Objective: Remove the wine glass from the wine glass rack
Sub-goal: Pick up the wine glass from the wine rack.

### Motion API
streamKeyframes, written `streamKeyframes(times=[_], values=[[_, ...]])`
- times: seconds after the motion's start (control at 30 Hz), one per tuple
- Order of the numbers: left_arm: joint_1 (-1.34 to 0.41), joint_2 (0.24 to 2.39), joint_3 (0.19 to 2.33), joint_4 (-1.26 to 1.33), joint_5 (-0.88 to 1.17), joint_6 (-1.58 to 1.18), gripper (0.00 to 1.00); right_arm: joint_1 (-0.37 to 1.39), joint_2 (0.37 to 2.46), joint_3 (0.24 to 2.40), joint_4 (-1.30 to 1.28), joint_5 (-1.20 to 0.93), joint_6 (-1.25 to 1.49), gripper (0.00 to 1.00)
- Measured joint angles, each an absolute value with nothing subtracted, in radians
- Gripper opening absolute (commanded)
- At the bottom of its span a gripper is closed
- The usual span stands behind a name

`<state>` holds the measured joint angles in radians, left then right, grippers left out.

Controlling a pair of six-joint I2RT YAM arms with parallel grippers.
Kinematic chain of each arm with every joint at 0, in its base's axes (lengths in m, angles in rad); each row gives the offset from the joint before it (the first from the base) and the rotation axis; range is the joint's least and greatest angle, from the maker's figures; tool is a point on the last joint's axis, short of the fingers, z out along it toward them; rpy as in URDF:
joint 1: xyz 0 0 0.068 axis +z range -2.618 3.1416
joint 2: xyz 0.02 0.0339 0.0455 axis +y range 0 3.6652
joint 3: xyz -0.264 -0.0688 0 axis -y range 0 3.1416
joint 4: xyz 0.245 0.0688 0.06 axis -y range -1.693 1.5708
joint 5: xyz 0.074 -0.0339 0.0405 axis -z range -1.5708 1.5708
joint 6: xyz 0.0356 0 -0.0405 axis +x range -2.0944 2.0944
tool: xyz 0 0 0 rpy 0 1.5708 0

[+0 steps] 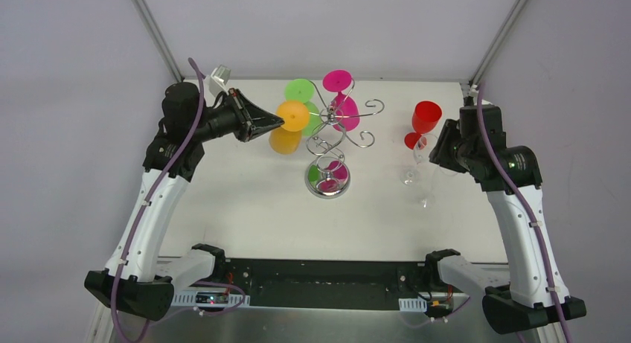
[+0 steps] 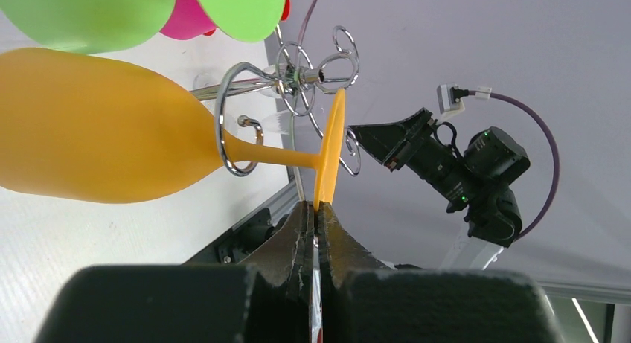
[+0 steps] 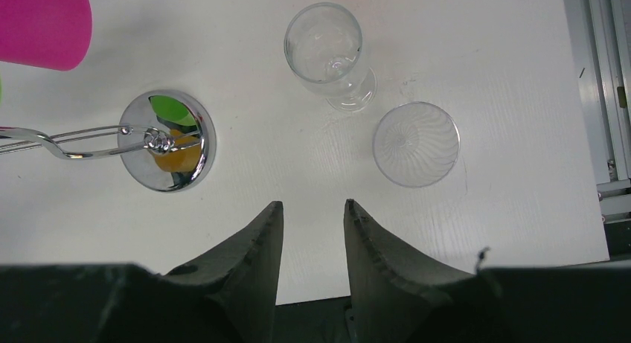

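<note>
The chrome wine glass rack (image 1: 332, 127) stands at the table's middle on a round mirrored base (image 1: 327, 181). An orange wine glass (image 1: 286, 138) hangs upside down in one of its scroll arms, on the left side. My left gripper (image 1: 280, 121) is shut on the rim of the glass's orange foot (image 2: 330, 149). In the left wrist view the gripper (image 2: 318, 207) pinches that foot, and the stem still sits inside the rack's wire loop (image 2: 236, 120). My right gripper (image 3: 312, 205) is open and empty, pointing down above the table to the right of the rack's base (image 3: 140, 173).
A green glass (image 1: 300, 91) and a pink glass (image 1: 345, 111) also hang on the rack. A red glass (image 1: 425, 118) stands at the right. Two clear glasses (image 3: 327, 49) (image 3: 415, 143) stand below my right gripper. Aluminium frame posts stand at the back corners.
</note>
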<state>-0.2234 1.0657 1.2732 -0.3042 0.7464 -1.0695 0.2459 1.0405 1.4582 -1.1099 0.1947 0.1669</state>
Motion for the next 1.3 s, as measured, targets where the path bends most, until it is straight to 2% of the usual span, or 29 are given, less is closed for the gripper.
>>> streamKeyframes(times=[0.43,1.3], values=[[-0.148,1.067,1.273,-0.352,0.747,-1.028,0.00,0.254,1.040,1.456,-1.105,0.205,0.167,0.38],[-0.155,1.217,1.391,-0.364,0.777,-1.007,0.00,0.279,1.040,1.441,-1.095,0.231,0.162,0.38]])
